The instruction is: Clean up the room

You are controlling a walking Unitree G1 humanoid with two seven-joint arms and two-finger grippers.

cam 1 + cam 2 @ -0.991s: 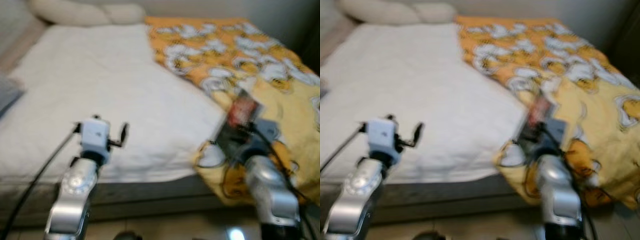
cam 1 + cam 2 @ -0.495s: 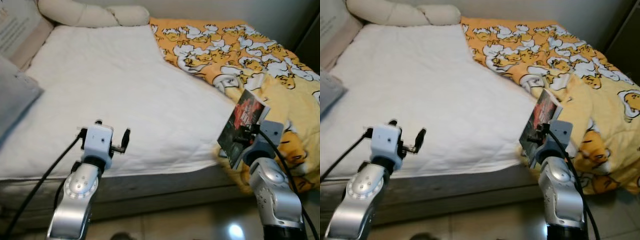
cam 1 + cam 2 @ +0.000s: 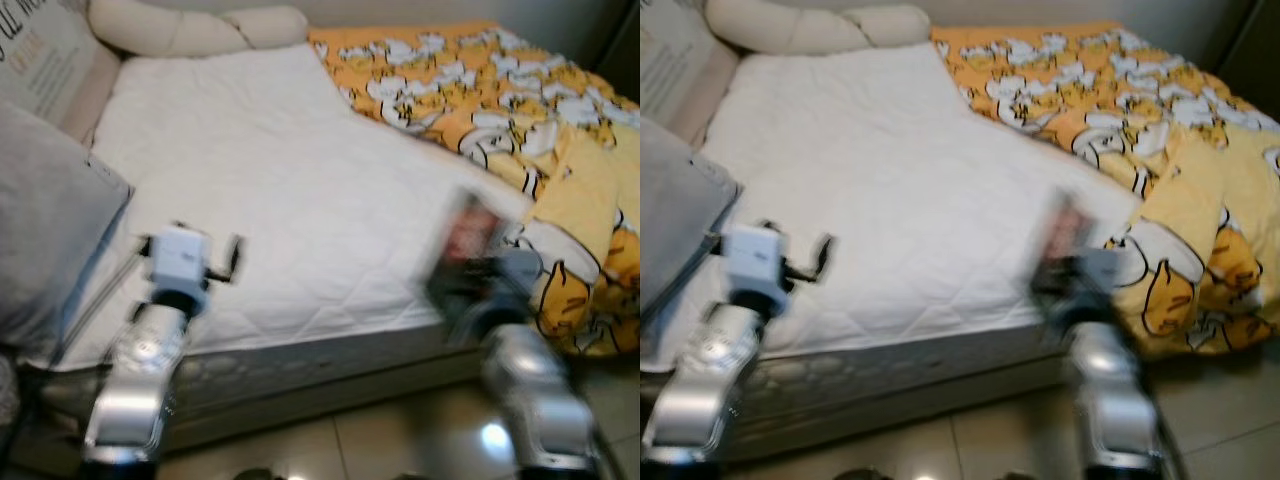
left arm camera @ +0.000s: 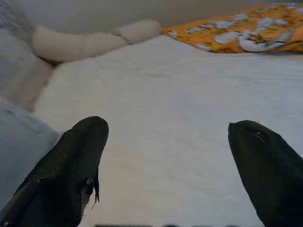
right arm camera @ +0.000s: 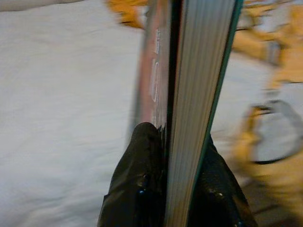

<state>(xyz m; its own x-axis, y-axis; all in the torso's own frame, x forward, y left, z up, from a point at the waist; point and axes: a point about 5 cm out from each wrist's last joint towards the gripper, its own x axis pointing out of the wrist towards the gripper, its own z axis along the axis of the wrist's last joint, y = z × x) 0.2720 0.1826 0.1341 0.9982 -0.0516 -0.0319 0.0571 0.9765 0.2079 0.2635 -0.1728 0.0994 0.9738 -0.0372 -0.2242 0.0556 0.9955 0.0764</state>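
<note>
One book (image 5: 189,94), one blanket (image 3: 1160,130), two pillows (image 3: 810,25).

text | cushion (image 3: 45,62) — lettering blurred, unreadable | book (image 5: 189,94) cover — print illegible

1. My right gripper (image 3: 478,268) and its book (image 3: 466,232) smear with motion; the cover is unreadable.
2. The blanket (image 3: 520,110) runs off at three o'clock.
3. The grey pillow (image 3: 45,220) is cropped at nine o'clock.
</note>
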